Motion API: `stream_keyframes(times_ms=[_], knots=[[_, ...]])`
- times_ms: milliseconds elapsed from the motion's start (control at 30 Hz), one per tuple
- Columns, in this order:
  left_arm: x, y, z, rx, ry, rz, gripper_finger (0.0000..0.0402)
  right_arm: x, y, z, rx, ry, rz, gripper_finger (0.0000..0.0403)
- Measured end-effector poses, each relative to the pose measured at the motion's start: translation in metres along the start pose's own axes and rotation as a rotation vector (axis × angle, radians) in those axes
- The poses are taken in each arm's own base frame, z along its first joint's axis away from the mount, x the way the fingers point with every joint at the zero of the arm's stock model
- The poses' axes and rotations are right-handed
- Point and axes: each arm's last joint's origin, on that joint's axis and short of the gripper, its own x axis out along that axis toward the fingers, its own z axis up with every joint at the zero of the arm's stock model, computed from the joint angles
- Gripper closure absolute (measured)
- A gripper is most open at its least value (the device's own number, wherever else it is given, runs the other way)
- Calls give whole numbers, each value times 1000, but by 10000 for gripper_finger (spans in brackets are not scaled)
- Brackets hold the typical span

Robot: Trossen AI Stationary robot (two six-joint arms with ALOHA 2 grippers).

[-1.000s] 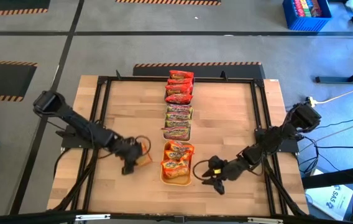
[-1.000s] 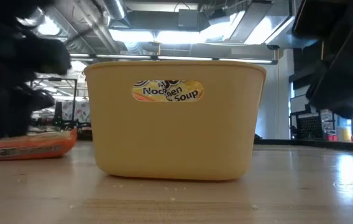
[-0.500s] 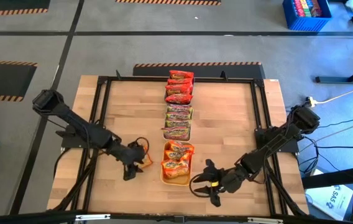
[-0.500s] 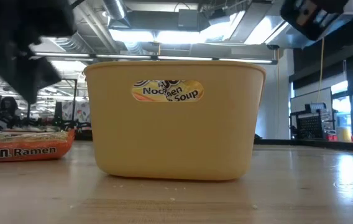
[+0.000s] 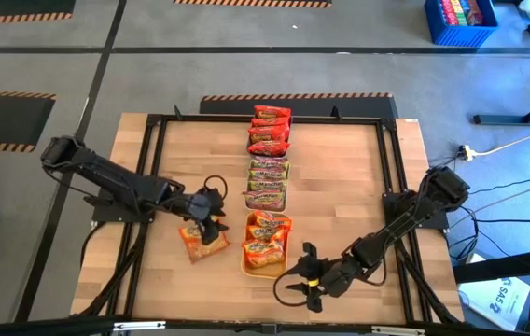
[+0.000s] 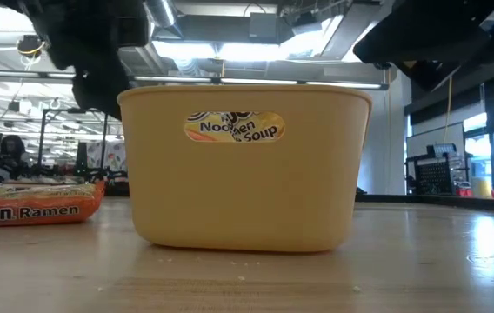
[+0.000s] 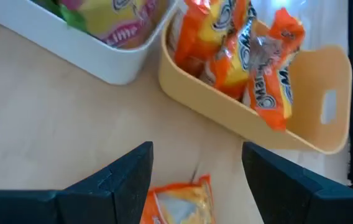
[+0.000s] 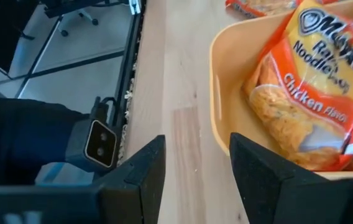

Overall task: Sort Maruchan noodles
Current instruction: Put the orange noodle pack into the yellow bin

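I count about eleven noodle packets [image 5: 269, 129]: about ten sit in three trays [image 5: 267, 269], one loose packet [image 5: 200, 242] lies beside. Left gripper [image 5: 211, 207] and right gripper [image 5: 295, 276] both gape empty; the low view cuts that loose one off.

Big yellow tub [image 6: 243, 165] with a "Noodle Soup" sticker [image 6: 234, 127], sitting on the wooden surface [image 6: 247, 278]. Beside it, one flat orange ramen packet [image 6: 34, 203]. Dark arm parts up above.

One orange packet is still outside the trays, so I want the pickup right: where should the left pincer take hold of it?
The loose orange packet lies flat on the table, left of the yellow tray. Probably best from straight above, pinching across a crimped edge. The left pincer hovers open over it.
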Motion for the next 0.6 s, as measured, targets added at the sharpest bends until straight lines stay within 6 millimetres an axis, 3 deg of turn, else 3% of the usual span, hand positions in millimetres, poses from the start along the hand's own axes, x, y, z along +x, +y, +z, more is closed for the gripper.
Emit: stream_keyframes(times_ms=[167,433,600], knots=[[-4,12,-2,25,106,8,163,0,0,1,-11,-17,-14,242],[-51,50,-20,-17,177,93,164,0,0,1,1,-22,-8,242],[-50,78,-40,-146,175,-18,164,0,0,2,-3,-39,-32,242]])
